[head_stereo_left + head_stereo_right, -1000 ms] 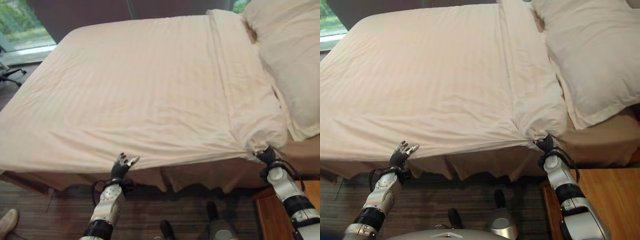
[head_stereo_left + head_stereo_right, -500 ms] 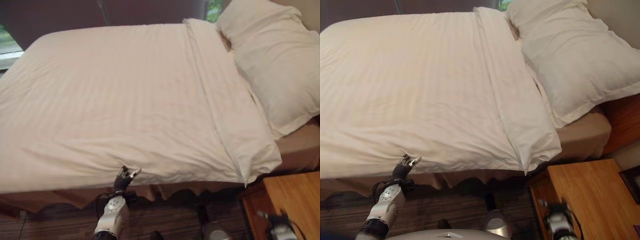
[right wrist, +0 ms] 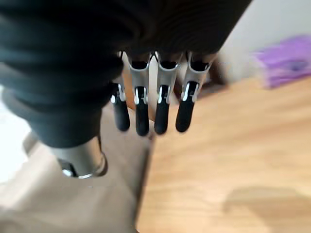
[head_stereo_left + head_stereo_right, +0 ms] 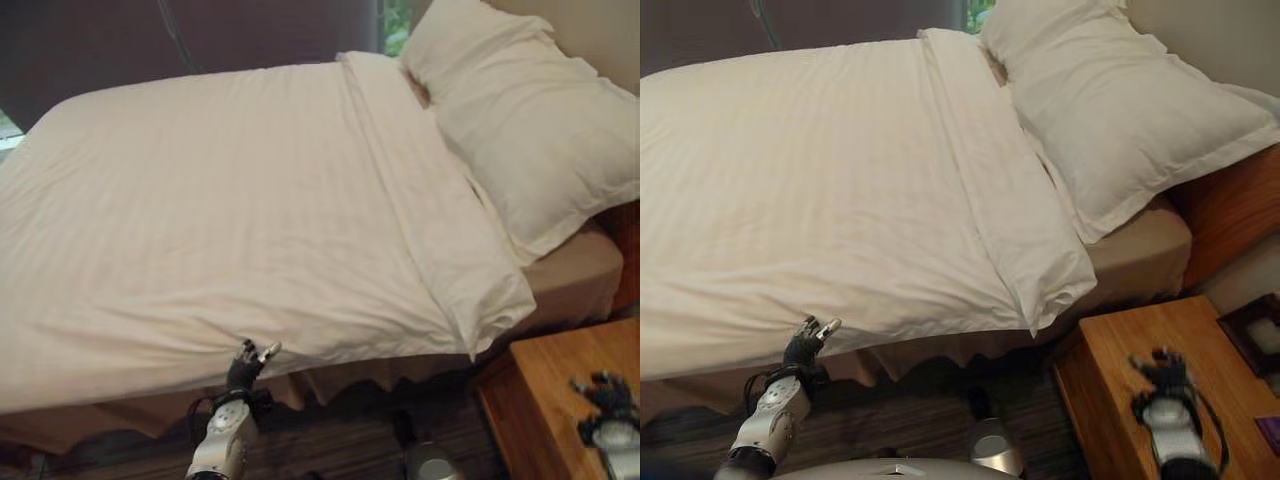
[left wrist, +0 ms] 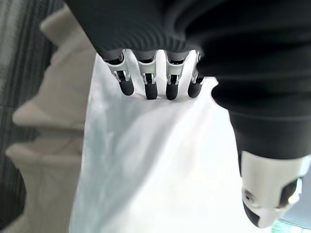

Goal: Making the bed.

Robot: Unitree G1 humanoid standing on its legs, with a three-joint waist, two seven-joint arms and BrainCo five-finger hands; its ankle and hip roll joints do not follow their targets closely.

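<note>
Reaching the white duvet's (image 4: 230, 230) near edge, the left hand (image 4: 246, 362) has relaxed fingers (holding nothing); the right hand (image 4: 1164, 378) hangs unclenched over the wooden nightstand (image 4: 1120, 350).

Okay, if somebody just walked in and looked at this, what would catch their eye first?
Most likely the big white duvet spread nearly flat over the bed, with a plump pillow at the head on the robot's right. Next, the left hand open at the duvet's near edge, and the right hand open above the wooden nightstand beside the bed.
</note>
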